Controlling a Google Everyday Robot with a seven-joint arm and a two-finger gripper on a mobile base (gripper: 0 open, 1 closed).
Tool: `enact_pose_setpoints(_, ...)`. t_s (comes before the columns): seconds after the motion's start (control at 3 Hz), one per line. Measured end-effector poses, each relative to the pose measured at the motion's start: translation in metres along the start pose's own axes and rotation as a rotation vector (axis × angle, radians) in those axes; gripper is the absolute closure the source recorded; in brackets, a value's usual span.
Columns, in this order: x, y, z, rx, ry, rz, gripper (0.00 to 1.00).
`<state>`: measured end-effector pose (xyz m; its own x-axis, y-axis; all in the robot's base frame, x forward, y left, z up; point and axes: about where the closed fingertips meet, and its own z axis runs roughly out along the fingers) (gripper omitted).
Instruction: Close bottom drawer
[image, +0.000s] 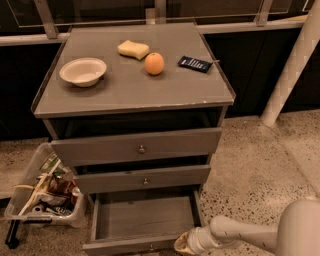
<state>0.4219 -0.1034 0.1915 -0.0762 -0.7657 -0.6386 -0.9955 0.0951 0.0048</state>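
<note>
The bottom drawer (142, 220) of the grey cabinet is pulled out, its plain grey inside empty. Its slim front panel (127, 246) lies at the picture's lower edge. My gripper (183, 243) sits at the end of the white arm (240, 232), low at the right, near the drawer's front right corner. Only its yellowish tip shows, against the front panel.
The two upper drawers (136, 148) stand slightly ajar. On the cabinet top lie a white bowl (83, 71), a yellow sponge (133, 49), an orange (154, 63) and a dark packet (194, 63). A clear bin of clutter (44, 192) stands on the floor at the left. A white post (292, 65) stands at the right.
</note>
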Motion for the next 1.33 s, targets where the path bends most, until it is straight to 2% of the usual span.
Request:
enact_pose_setpoints(0.33, 0.019, 0.003, -0.001, 0.015, 0.014, 0.060, 0.84)
enact_pose_setpoints(0.67, 0.045, 0.000, 0.001, 0.023, 0.006, 0.142, 0.82)
enact_pose_setpoints(1.33, 0.047, -0.004, 0.001, 0.029, 0.005, 0.144, 0.36)
